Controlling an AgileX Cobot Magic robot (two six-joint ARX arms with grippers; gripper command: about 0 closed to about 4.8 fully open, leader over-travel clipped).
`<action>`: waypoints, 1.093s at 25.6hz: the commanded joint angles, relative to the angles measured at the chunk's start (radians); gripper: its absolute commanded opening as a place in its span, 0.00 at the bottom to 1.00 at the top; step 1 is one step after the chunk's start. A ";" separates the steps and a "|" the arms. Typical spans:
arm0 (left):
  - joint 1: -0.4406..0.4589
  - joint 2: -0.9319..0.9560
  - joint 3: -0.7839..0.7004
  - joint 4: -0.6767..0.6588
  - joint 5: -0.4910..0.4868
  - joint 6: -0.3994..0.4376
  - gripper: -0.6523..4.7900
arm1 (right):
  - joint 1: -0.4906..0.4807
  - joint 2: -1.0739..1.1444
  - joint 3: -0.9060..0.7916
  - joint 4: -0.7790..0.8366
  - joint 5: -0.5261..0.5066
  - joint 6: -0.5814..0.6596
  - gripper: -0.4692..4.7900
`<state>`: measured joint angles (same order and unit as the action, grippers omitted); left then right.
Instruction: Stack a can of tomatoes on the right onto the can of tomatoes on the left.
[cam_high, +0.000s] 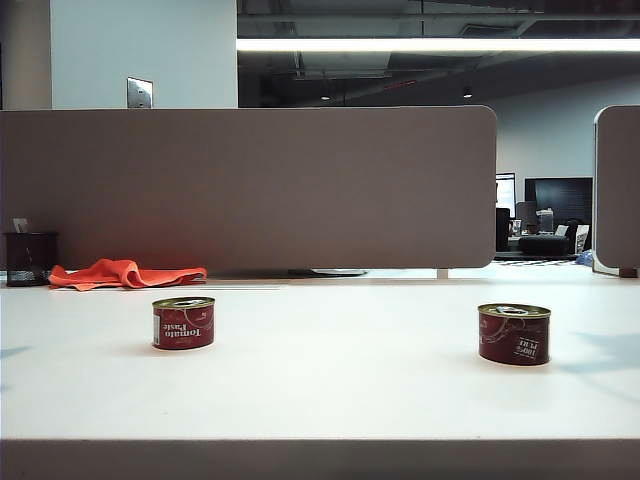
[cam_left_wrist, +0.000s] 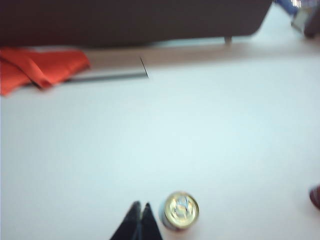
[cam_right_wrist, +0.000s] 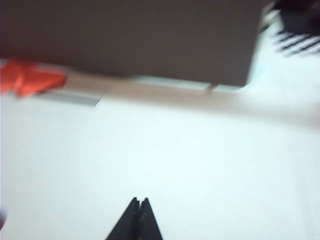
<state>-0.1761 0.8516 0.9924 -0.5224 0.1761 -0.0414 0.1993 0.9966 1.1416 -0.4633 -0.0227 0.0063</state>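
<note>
white table (cam_high: 320, 380) | left can (cam_high: 183, 322) "Tomato Paste" | left pincer (cam_left_wrist: 139, 206), right pincer (cam_right_wrist: 139, 201) together

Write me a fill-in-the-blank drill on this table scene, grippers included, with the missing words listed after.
1. The number of tomato cans on the table is ____.
2. The left can and the right can stand apart, neither ____ on the other.
3. The cloth lying behind the left can is ____ in colour.
4. The left gripper, high above the table, and the right gripper, over bare table, both have their jaws ____.

Missing words: two; stacked; orange; shut
</note>
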 joint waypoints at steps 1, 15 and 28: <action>-0.050 0.006 0.003 -0.041 0.031 0.004 0.11 | 0.051 0.060 0.004 -0.048 0.040 -0.009 0.08; -0.277 0.010 0.087 -0.158 0.004 0.026 0.11 | 0.136 0.385 0.004 -0.101 -0.003 0.007 1.00; -0.288 0.004 0.140 -0.173 0.010 0.034 0.11 | 0.136 0.666 0.004 -0.197 0.023 0.227 1.00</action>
<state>-0.4641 0.8597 1.1263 -0.7002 0.1829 -0.0154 0.3340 1.6650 1.1412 -0.6647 -0.0006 0.2256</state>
